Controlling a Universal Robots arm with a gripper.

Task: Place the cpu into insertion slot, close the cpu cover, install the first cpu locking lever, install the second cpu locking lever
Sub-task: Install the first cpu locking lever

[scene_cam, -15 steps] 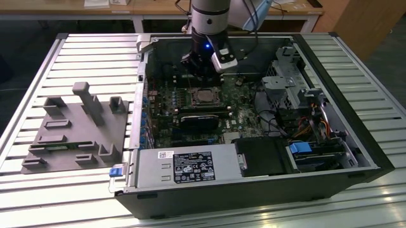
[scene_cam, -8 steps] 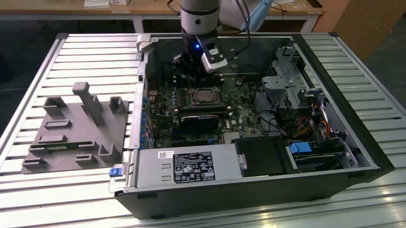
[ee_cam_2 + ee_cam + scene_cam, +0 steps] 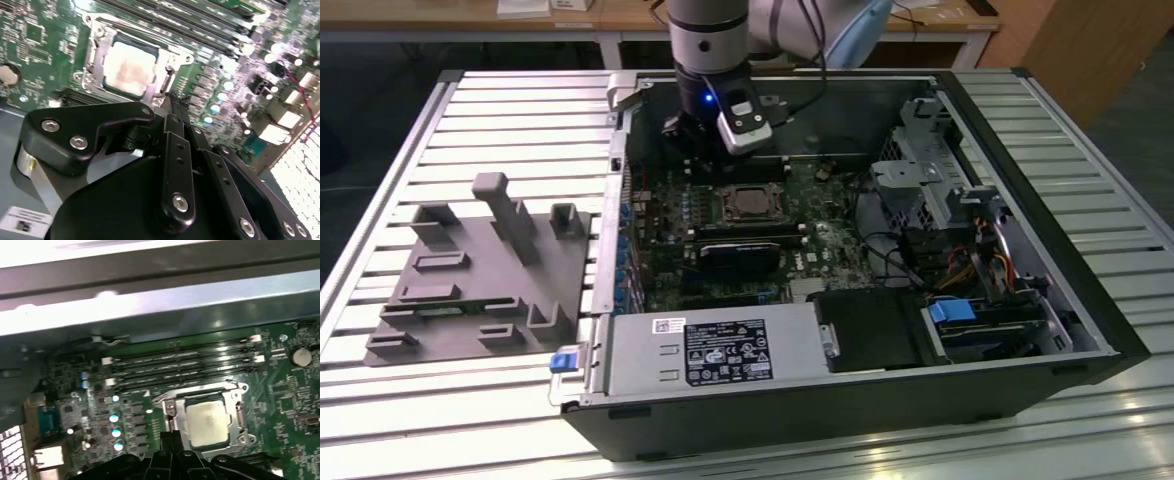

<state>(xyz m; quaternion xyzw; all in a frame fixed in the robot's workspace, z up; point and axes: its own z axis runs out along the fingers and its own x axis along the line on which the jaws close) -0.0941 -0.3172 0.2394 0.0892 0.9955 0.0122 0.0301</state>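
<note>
The cpu (image 3: 131,67) (image 3: 206,422) lies flat in the insertion slot (image 3: 750,203) of the green motherboard, its dull silver top showing. The cpu cover (image 3: 96,50) (image 3: 233,401) lies down around the chip, which shows through its window. In the exterior view my gripper (image 3: 703,143) hangs just above the board, a little beyond the socket toward the case's far wall. Both wrist views show its black fingertips (image 3: 175,99) (image 3: 170,436) pressed together with nothing between them, close beside one edge of the socket frame.
The open computer case (image 3: 1067,300) walls in the board. Long memory slots (image 3: 180,367) run beside the socket. A black block (image 3: 740,252), the power supply (image 3: 707,350) and a drive cage (image 3: 941,185) crowd the inside. A grey fixture plate (image 3: 480,270) lies on the exterior view's left.
</note>
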